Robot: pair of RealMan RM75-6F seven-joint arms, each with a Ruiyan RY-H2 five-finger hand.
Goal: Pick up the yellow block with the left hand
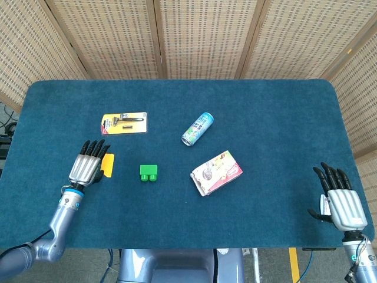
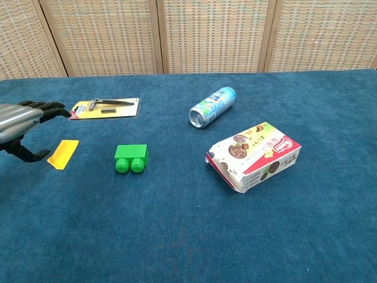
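Note:
The yellow block (image 1: 108,164) (image 2: 63,153) is a thin flat piece lying on the blue tablecloth, left of the green brick. My left hand (image 1: 88,168) (image 2: 20,121) hovers just to the block's left with its fingers spread and nothing in them; the thumb tip reaches toward the block's near left corner, and contact cannot be told. My right hand (image 1: 340,200) rests open at the table's near right corner, far from the block, and shows only in the head view.
A green brick (image 1: 148,173) (image 2: 131,158) lies right of the yellow block. A razor in a yellow card pack (image 1: 124,123) (image 2: 105,108) lies behind it. A drink can (image 1: 197,128) (image 2: 212,106) and a snack box (image 1: 216,172) (image 2: 254,155) lie mid-table.

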